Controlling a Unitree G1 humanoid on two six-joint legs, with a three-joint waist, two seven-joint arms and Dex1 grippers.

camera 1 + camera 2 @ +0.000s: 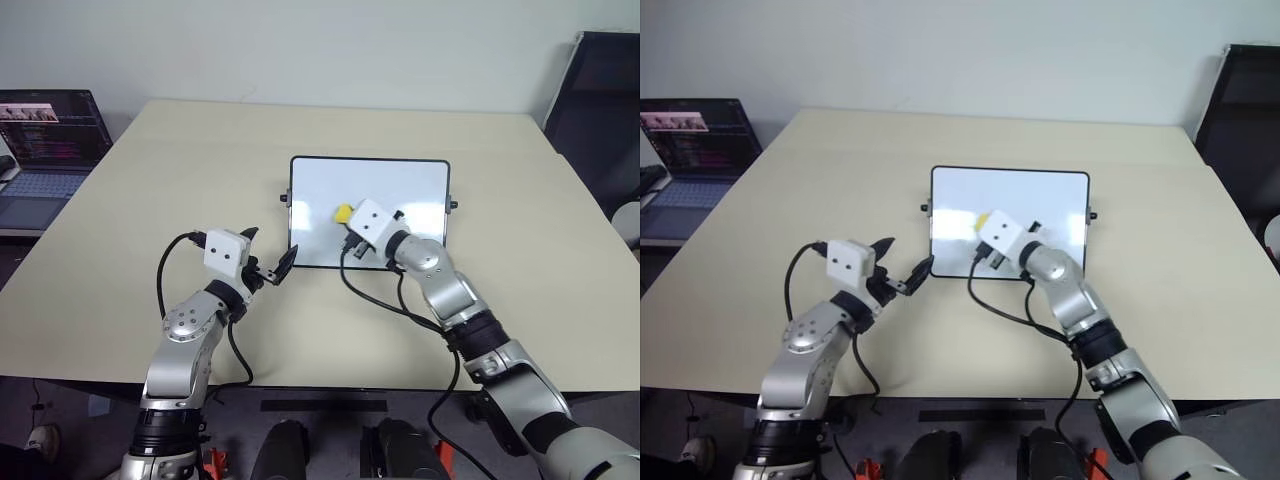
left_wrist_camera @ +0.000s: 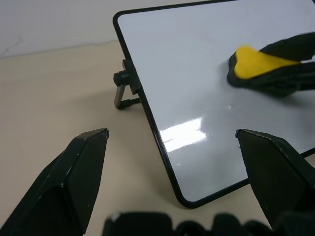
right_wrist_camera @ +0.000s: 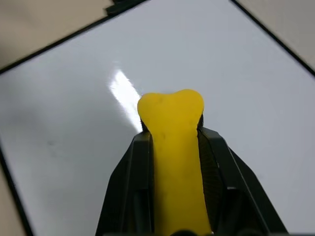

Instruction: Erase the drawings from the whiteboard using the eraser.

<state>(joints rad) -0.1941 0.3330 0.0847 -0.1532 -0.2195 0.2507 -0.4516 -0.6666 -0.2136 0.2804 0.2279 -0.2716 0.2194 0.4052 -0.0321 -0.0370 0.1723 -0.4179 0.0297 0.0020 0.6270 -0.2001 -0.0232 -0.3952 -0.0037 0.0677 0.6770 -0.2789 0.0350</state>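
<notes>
The right claw [image 3: 172, 147] is clenched on the small yellow eraser [image 3: 172, 128], which looks light and squishy, its tip poking out over the slippery whiteboard [image 3: 74, 123].

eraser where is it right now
The eraser is clamped in the right hand, over the middle of the whiteboard in the head views.

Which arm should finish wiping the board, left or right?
Right. Its tool is shut on the yellow eraser, over the whiteboard. The left tool stands open and empty by the board's near left corner, so it would need the eraser handed over first. No marks are visible on the board.
</notes>
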